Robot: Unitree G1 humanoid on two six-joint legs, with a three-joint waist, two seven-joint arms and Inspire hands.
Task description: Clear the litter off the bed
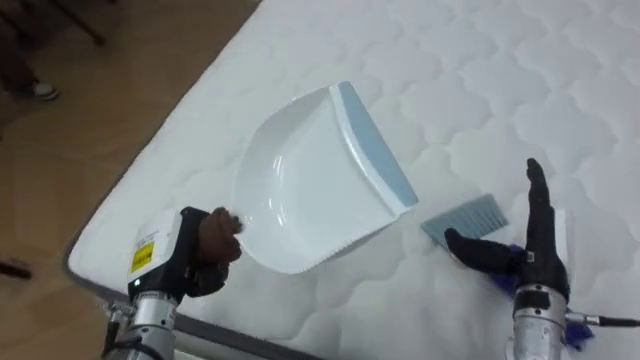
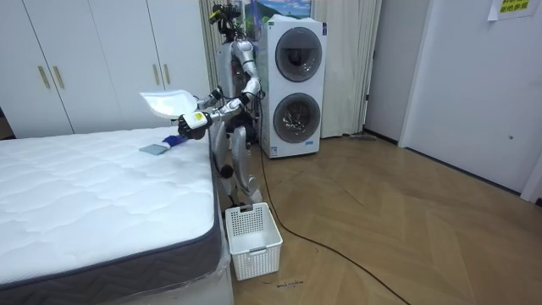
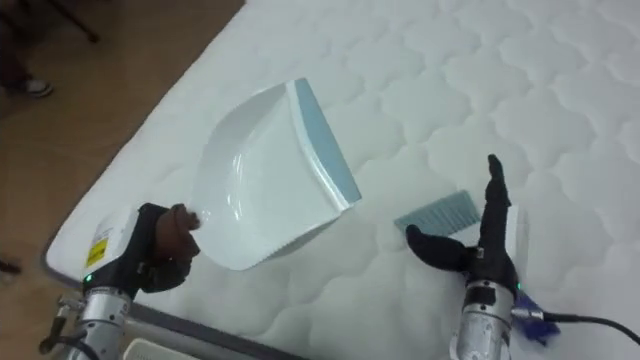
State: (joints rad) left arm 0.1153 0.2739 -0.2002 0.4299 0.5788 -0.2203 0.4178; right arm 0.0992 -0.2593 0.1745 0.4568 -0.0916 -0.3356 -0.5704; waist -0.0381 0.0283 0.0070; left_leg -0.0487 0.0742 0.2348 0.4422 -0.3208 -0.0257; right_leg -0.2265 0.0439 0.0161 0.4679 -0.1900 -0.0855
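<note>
My left hand (image 1: pixel 203 252) is shut on the handle of a white dustpan (image 1: pixel 300 190) with a blue-grey lip, holding it tilted above the white quilted mattress (image 1: pixel 480 90). A small brush (image 1: pixel 466 217) with blue-grey bristles lies on the mattress to the right of the pan. My right hand (image 1: pixel 530 250) hovers just over the brush's handle end, fingers straight up and thumb spread, holding nothing. In the room view I stand at the bed's corner with the dustpan (image 2: pixel 165 102) raised and the brush (image 2: pixel 157 148) lying on the bed.
The mattress edge (image 1: pixel 120 190) runs diagonally at the left, with wooden floor (image 1: pixel 110 90) beyond it. A white slatted basket (image 2: pixel 252 240) stands on the floor by the bed's corner. A stacked washer and dryer (image 2: pixel 295 89) is behind me, with white wardrobes (image 2: pixel 93 68) along the wall.
</note>
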